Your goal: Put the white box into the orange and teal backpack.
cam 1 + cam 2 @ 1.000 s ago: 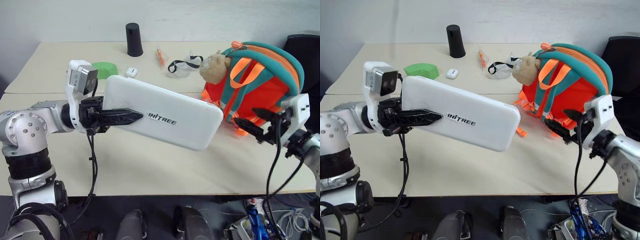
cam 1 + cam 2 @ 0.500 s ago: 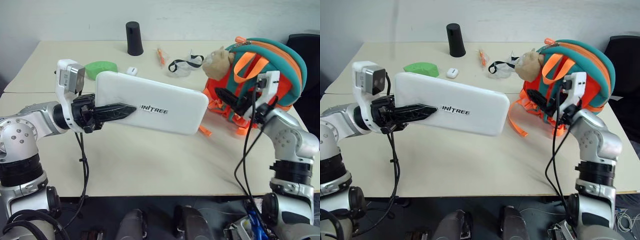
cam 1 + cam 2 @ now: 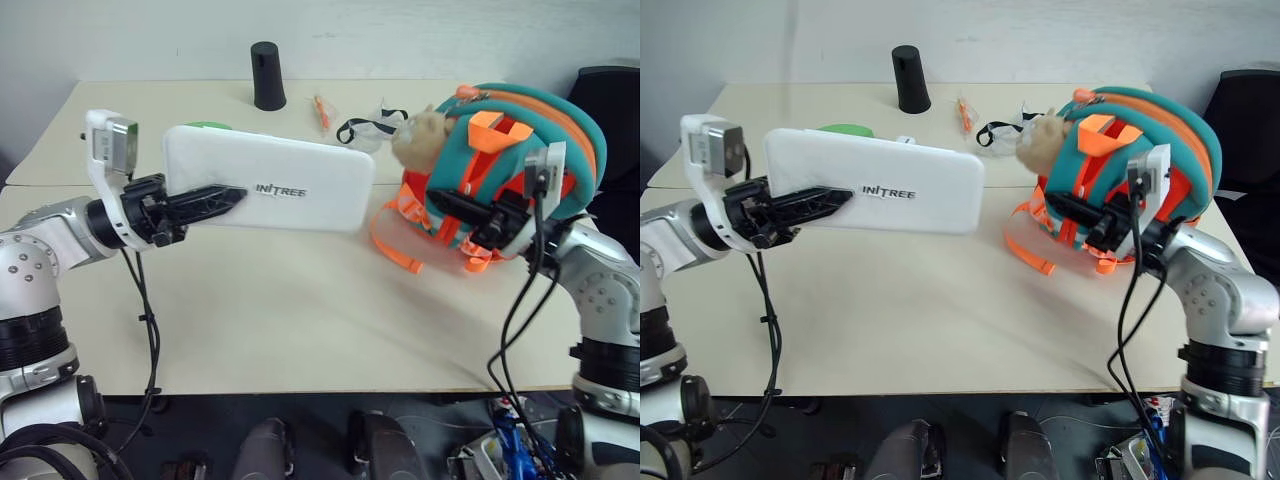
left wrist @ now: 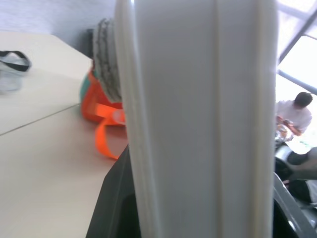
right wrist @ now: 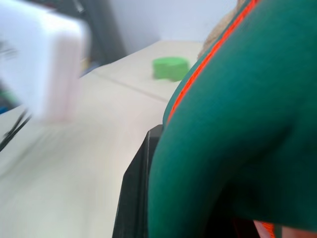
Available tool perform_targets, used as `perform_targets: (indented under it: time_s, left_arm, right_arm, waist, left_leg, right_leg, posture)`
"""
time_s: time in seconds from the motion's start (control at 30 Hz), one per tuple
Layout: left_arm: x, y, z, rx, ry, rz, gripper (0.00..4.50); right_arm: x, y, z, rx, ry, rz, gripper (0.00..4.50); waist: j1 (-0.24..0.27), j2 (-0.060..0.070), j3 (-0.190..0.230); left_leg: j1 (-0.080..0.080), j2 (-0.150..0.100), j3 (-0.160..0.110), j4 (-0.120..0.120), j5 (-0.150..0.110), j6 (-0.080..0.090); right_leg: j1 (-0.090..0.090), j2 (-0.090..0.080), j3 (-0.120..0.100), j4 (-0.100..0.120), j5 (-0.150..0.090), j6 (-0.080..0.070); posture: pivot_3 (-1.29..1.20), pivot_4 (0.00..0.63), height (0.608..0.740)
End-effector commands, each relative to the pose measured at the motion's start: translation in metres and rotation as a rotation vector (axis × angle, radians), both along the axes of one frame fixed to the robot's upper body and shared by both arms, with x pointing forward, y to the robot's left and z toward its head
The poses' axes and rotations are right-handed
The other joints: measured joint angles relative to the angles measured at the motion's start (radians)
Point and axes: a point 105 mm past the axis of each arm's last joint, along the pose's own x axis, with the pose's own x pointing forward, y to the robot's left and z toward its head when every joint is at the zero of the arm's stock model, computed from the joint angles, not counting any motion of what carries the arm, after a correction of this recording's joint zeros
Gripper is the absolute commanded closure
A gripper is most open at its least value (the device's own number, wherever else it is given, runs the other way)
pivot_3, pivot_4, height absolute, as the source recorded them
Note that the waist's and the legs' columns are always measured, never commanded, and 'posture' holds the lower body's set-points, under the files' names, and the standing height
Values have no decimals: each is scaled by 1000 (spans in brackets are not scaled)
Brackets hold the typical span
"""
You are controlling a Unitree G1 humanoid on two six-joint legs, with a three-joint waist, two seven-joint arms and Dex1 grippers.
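The right hand [image 3: 447, 205] has closed on the orange and teal backpack [image 3: 520, 150], tilting it.

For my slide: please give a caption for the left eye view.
Left tool holds white box aloft; right tool grips orange and teal backpack.

A beige table [image 3: 300, 320] carries a black cylinder [image 3: 267, 77] at its far edge, an orange pen [image 3: 320, 112] and goggles with a black strap [image 3: 368, 127] nearby. A green object [image 5: 170, 67] lies farther left.
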Motion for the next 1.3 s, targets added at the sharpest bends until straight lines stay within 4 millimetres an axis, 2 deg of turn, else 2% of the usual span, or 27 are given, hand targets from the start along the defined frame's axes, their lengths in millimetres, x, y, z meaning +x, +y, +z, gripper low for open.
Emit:
perform_targets:
  time_s: [0.03,0.17,0.27,0.37,0.53,0.7,0.93,1.17,1.23,1.3]
  left_arm:
    - [1,12,20,-2,-99,27,3127]
    - [2,11,22,2,-114,12,3127]
    - [1,8,22,-5,-121,-14,3127]
    - [-4,5,19,-2,-119,-52,3127]
    - [-11,-3,11,4,-117,-101,3127]
    - [-22,-17,4,26,-132,-180,3127]
    - [-18,-39,-4,88,-191,-196,3127]
    - [-16,-83,-5,113,-275,-320,3127]
    - [-19,-95,-12,167,-305,-374,3127]
    - [-20,-98,-19,217,-326,-401,3127]
  right_arm:
    - [-54,16,25,-33,-44,274,4491]
    - [-89,19,41,-31,-11,428,4491]
    - [-107,21,50,-19,19,510,4491]
    - [-118,22,52,-16,40,546,4491]
    - [-113,25,29,-86,76,486,4491]
    - [-98,23,6,-121,96,407,4491]
    - [-94,24,-3,-115,110,398,4491]
    - [-99,24,-6,-114,130,420,4491]
    - [-99,25,-8,-118,132,420,4491]
    - [-98,25,-9,-119,130,415,4491]
  waist:
    - [-1,0,0]
    - [2,-1,1]
    - [3,-2,1]
    - [3,-3,2]
    - [3,-3,2]
    - [4,-4,2]
    - [6,-4,2]
    - [31,-4,2]
    - [33,-4,2]
    - [30,-4,2]
  left_leg:
    - [0,0,0,0,0,0]
    - [0,0,0,-1,-1,1]
    - [0,0,0,-1,-1,1]
    - [0,0,0,-1,-1,2]
    - [0,0,0,-1,-1,2]
    - [0,0,0,1,-1,2]
    - [0,0,0,1,-1,2]
    - [0,-1,-1,4,-2,4]
    - [0,-1,-1,4,-3,4]
    - [0,-2,0,4,-3,5]
  right_leg:
    - [0,0,0,-1,0,0]
    - [0,-1,0,-6,0,0]
    - [0,-1,0,-7,0,0]
    - [0,-2,0,-7,0,0]
    - [0,-2,0,-7,0,0]
    - [1,-2,0,-7,1,1]
    - [1,-2,0,-7,1,2]
    - [4,-2,-1,-8,1,2]
    - [4,-2,-1,-9,2,3]
    - [4,-2,0,-9,2,4]
  posture:
    - [0,150,740]
    - [0,150,740]
    - [0,150,740]
    - [0,150,740]
    - [0,150,740]
    - [0,150,740]
    - [0,150,740]
    - [0,150,740]
    - [0,150,740]
    - [0,150,740]
